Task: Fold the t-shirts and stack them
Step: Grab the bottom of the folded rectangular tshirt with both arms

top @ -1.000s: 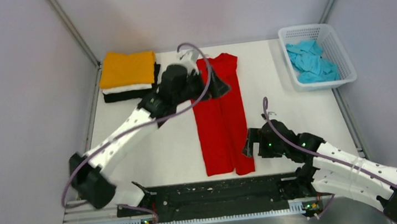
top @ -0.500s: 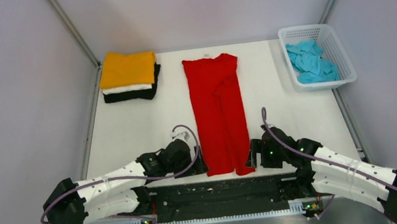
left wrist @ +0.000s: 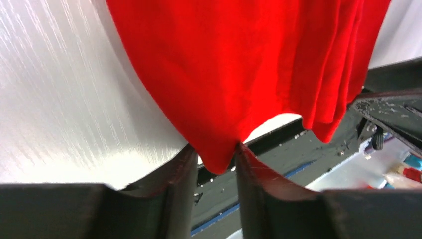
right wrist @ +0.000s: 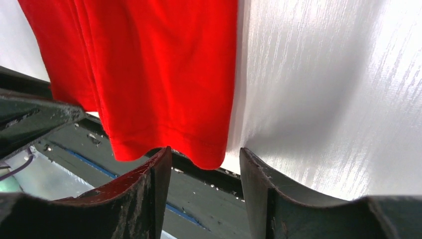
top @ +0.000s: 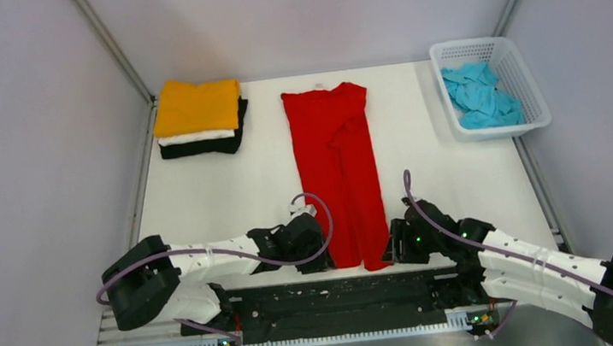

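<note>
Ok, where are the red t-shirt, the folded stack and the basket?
red t-shirt [top: 336,161], top external view, middle of its long folded body.
folded stack [top: 197,105], top external view, on the orange-yellow shirt lying on top.
basket [top: 505,129], top external view, on its near white wall.

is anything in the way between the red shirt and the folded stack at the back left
Nothing visible. Only bare table lies between the red shirt and the stack; the basket sits far right, off that path. The left tool and right tool each straddle a near hem corner.
</note>
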Available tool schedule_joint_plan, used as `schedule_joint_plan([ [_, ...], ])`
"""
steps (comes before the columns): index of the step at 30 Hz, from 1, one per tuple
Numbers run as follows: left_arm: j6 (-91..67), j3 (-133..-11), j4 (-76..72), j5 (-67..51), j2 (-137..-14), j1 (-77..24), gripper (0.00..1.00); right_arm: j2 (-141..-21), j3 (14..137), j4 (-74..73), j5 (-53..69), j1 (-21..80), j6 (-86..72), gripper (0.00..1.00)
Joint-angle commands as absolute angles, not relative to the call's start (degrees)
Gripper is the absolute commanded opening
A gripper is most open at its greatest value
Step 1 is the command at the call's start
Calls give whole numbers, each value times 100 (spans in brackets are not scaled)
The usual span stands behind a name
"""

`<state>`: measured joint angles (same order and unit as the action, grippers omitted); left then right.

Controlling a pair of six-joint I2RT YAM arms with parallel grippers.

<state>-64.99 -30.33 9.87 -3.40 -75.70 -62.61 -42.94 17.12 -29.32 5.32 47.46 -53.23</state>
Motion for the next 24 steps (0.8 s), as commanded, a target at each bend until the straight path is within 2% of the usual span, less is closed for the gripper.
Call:
schedule_joint_plan([
  [1, -6625, -3111, 1158, -57, -7886, -6286, 35, -4303, 1527, -2701, 549, 4754, -5415, 49],
  [5, -6677, -3185, 1400, 281, -7971, -6290, 15, -4451, 1512, -2621, 444, 4749, -5399, 37],
  [7, -6686, -3167, 1411, 281, -7954, -6288, 6, -4569, 1525, -2570, 437, 4752, -5354, 27],
  [9, -6687, -3128, 1410, 243, -7937, -6285, 0, -4673, 1522, -2451, 501, 4753, -5305, 19],
  [11, -6673, -3070, 1409, 210, -7901, -6285, 0, -4741, 1502, -2330, 516, 4746, -5274, 9],
  [12, -6666, -3027, 1423, 179, -7862, -6292, 0, -4753, 1503, -2316, 541, 4748, -5267, 0],
  [20, -6850, -2671, 2329, 370, -6910, -6485, 0, -3685, 1419, -3416, 1137, 4764, -5250, 0],
  [24, -6692, -2564, 1873, -230, -6706, -6530, 0, -3343, 1185, -2970, 1635, 4827, -5481, 0],
])
